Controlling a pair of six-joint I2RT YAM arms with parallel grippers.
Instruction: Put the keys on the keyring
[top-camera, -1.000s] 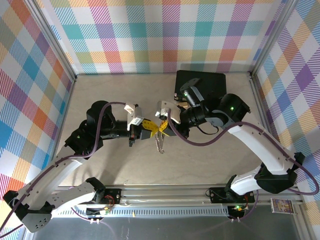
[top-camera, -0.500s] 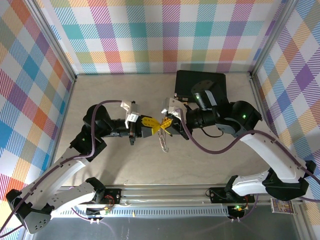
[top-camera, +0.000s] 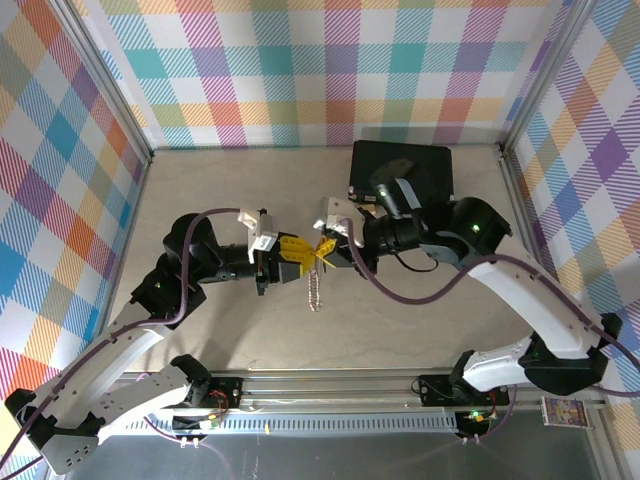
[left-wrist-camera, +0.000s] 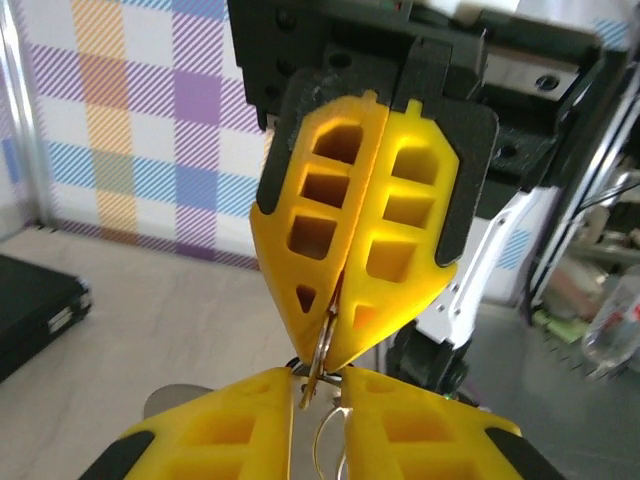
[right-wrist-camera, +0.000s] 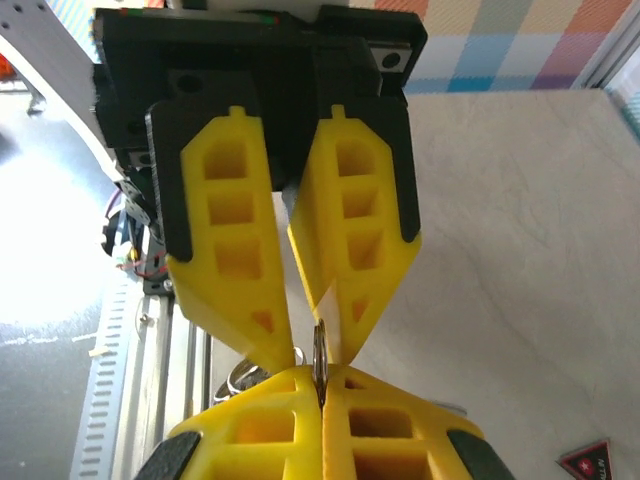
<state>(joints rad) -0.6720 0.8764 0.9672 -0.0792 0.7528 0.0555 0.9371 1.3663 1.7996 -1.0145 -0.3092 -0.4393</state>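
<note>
The two grippers meet tip to tip above the middle of the table (top-camera: 220, 190). The right gripper (top-camera: 324, 250) is pressed together on the keyring (right-wrist-camera: 320, 362), whose thin silver edge stands upright between its yellow pads. The short chain (top-camera: 314, 288) dangles below the meeting point, clear of the tabletop. The left gripper (top-camera: 300, 256) faces it with its fingers (right-wrist-camera: 240, 250) a little apart, their tips on either side of the ring's edge (I cannot tell whether they touch the metal).

From above, the yellow fingers cover the spot where the ring is pinched, and in each wrist view the opposite gripper blocks much of what lies behind. A large black case (top-camera: 402, 168) lies flat behind the right arm, against the back wall. A red-and-black triangular tag (right-wrist-camera: 588, 463) rests on the table beside the right gripper. No key can be made out among the fingers.
</note>
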